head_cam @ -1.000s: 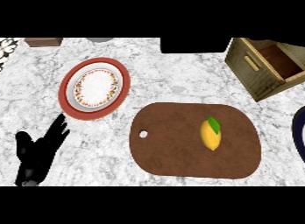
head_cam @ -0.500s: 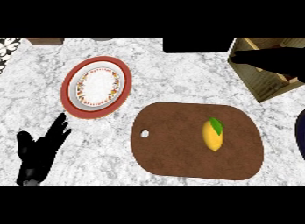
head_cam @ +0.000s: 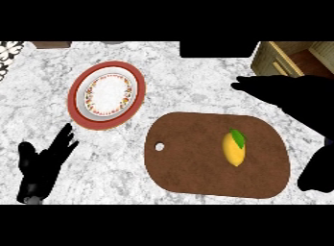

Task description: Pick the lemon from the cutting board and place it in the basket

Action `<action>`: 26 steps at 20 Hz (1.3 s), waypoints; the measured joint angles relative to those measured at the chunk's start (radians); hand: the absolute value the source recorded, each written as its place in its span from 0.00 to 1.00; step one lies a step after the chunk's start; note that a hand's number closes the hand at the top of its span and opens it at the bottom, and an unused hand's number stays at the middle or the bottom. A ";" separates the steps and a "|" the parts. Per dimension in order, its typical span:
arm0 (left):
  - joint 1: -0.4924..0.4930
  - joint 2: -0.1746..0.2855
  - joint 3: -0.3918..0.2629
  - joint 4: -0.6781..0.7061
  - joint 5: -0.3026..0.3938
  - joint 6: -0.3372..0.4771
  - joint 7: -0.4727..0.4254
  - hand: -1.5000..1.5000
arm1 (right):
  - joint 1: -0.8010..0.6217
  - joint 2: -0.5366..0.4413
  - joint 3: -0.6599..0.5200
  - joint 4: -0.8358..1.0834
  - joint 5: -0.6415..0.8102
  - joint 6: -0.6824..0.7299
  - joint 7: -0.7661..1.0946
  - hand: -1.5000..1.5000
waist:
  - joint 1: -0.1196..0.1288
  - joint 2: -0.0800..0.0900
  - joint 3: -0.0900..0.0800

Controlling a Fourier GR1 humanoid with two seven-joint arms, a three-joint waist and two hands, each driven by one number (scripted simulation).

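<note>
The lemon lies on the right half of the board, its long side running up and down the view and a green leaf at its upper end. Nothing touches it. The board is brown with rounded ends, lies flat on the grey marbled desk, and has a small hole near its left end.

The right hand comes in from the view's right edge and hangs over the desk just above the board's upper right corner, between the board and the basket. Its fingers are stretched out straight toward the left, apart and holding nothing. It is clear of the lemon, which lies below and left of it in the view. The hand hides the lower part of the wooden basket, which stands at the upper right corner, well apart from the lemon. Whether the dark shape at the board's lower right belongs to this hand cannot be told.

The left hand rests at the lower left, fingers up and spread, holding nothing.

A red-rimmed plate lies left of the board, near it but not touching.
</note>
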 measured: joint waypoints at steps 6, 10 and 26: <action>0.002 -0.012 0.006 0.012 -0.012 -0.006 -0.018 0.50 | 0.081 0.036 0.050 0.016 0.146 -0.010 -0.071 0.00 | 0.001 0.000 0.002; 0.003 -0.016 0.014 0.012 -0.014 -0.006 -0.009 0.50 | 0.154 0.050 0.072 0.019 0.243 -0.045 -0.155 0.00 | 0.000 0.000 0.004; 0.012 -0.028 0.033 -0.001 -0.028 -0.033 0.000 0.50 | 0.236 0.126 0.137 0.182 0.520 -0.193 -0.401 0.00 | 0.002 -0.001 0.002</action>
